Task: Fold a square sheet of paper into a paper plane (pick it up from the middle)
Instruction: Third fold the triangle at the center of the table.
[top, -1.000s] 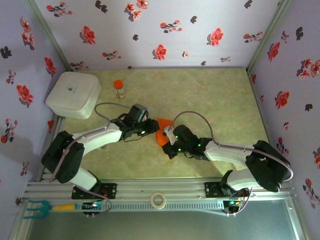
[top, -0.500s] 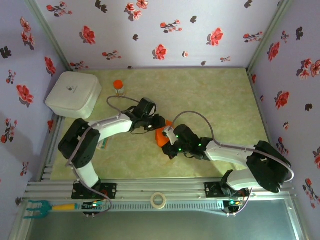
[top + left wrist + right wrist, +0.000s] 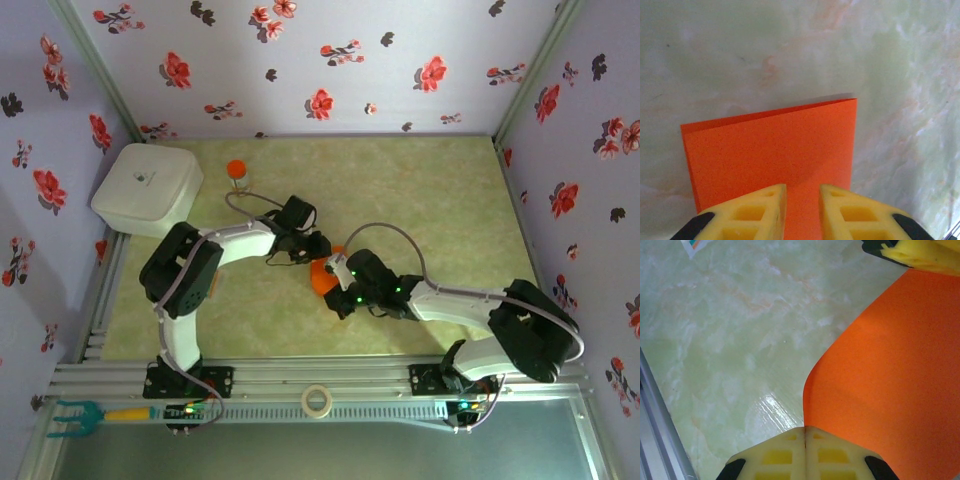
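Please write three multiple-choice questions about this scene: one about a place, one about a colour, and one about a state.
1. Where does the small orange-capped bottle stand?
A) right of the white square box
B) on top of that box
C) inside a claw

2. What colour are the claw fingers?
A) blue
B) yellow
C) white

3. How do the fingers of the right claw stand?
A) wide apart
B) crossed
C) pressed together

Key: 1A, the bottle stands apart, just beside the box. 2B, both wrist views show yellow fingers. 3C, no gap shows where they meet the thin bright orange paper sheet.
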`<state>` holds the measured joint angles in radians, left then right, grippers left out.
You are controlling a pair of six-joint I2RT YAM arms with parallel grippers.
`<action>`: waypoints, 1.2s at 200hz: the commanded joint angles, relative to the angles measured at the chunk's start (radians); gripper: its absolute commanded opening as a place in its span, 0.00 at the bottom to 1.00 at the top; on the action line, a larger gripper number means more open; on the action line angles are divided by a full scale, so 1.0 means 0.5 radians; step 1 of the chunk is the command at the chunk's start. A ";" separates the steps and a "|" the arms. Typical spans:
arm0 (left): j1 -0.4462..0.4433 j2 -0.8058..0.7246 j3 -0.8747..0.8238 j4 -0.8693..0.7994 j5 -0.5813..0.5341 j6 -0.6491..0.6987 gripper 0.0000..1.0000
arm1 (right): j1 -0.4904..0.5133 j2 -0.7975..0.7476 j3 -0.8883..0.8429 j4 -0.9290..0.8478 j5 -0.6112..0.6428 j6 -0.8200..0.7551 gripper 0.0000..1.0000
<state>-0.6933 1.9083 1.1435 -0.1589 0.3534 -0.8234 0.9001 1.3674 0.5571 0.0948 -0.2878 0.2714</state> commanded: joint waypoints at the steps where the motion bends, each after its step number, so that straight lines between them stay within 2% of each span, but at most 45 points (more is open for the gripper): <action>1: 0.018 0.061 -0.016 -0.029 0.045 0.053 0.23 | -0.013 0.050 0.074 -0.059 0.045 0.031 0.00; 134: 0.018 0.123 -0.047 0.002 0.045 0.040 0.23 | -0.040 0.146 0.163 -0.242 0.349 0.025 0.00; 175: 0.018 0.109 -0.048 0.003 0.045 0.036 0.23 | -0.043 0.184 0.219 -0.343 0.515 0.048 0.00; 240: 0.018 0.110 -0.041 0.003 0.045 0.029 0.23 | -0.048 0.245 0.309 -0.436 0.597 0.012 0.00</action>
<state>-0.6907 1.9457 1.1358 -0.1337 0.3756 -0.8238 0.8833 1.4715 0.6777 -0.0814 -0.0387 0.2737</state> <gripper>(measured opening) 0.230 0.058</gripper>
